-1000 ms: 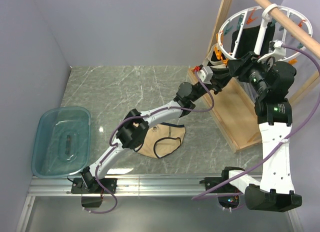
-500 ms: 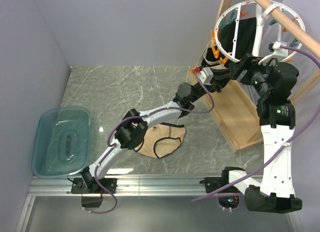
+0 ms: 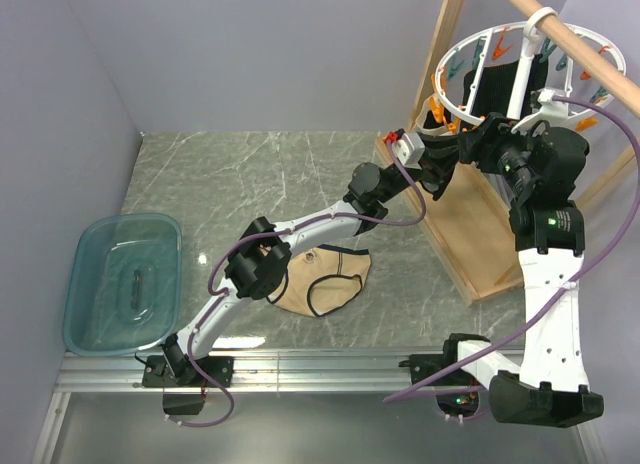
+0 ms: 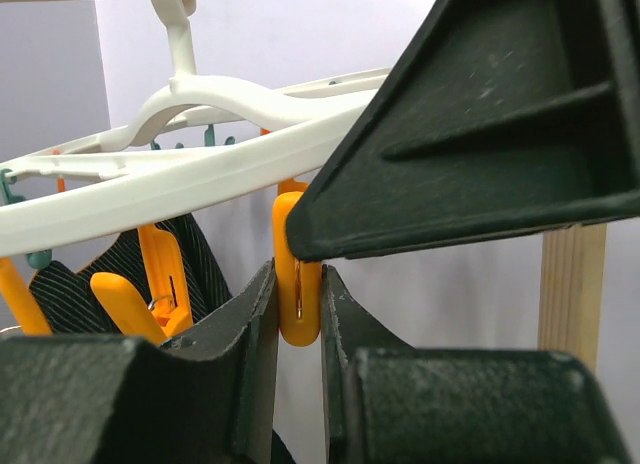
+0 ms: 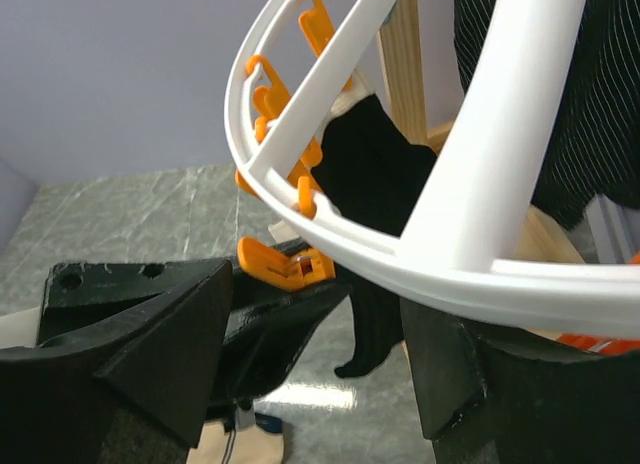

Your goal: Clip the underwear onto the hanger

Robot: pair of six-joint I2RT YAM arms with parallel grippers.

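The underwear [image 3: 325, 279], beige with dark trim, lies flat on the marble table under my left arm, and neither gripper touches it. The white ring hanger [image 3: 520, 69] hangs from the wooden rod at the upper right. My left gripper [image 3: 432, 156] reaches up to the ring's near-left rim. In the left wrist view it [image 4: 298, 289] is shut on an orange clip [image 4: 298, 314] that dangles from the hanger [image 4: 200, 179]. My right gripper [image 3: 478, 142] is just right of it. Its jaws [image 5: 320, 334] stand wide apart, with the hanger's rim [image 5: 400, 274] crossing above the gap.
Black garments [image 3: 490, 79] hang from other clips on the ring. The wooden rod frame [image 3: 470, 244] has its base board on the table at the right. A teal plastic tub [image 3: 120, 282] sits at the near left. Grey walls close in the left side and the back.
The hanger swung to the left and then tipped back to the right. The right gripper's jaws widened around the rim. The left gripper kept hold of the orange clip.
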